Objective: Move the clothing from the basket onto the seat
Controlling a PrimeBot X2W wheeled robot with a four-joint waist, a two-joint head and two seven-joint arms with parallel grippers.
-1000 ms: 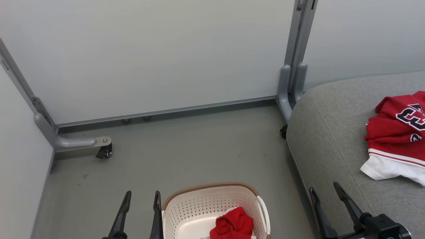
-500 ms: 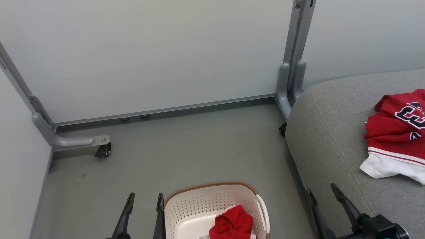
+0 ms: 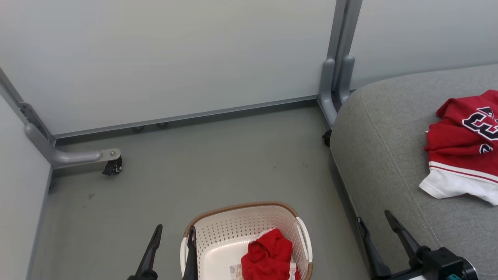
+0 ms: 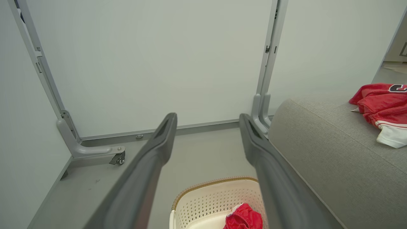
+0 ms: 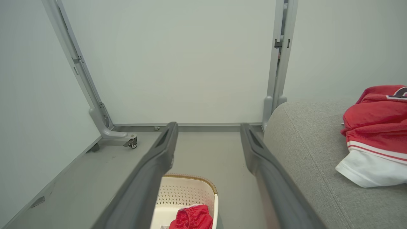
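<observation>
**Head view:** The left end effector (image 3: 174, 233), dark fingers spread wide and empty, hangs at the left wall of a cream perforated plastic basket with a brown rim (image 3: 241, 205). A crumpled red fabric garment (image 3: 268, 254) lies inside, just right of those fingers, bunched with no clear long axis. The right end effector (image 3: 374, 219), equally wide and empty, hovers at the near edge of the large grey woven-fabric seat (image 3: 381, 155). A red numbered garment with a white hem (image 3: 459, 144) lies on the seat, far right. The left arm looks the nearer to the basket.

**Left wrist view:** The red bundle (image 4: 243, 218) sits low between the fingers.

**Right wrist view:** The basket (image 5: 190, 176) lies low and left, the seat right.

The basket stands on a smooth grey floor (image 3: 214, 163), before pale partition panels (image 3: 175, 58).
</observation>
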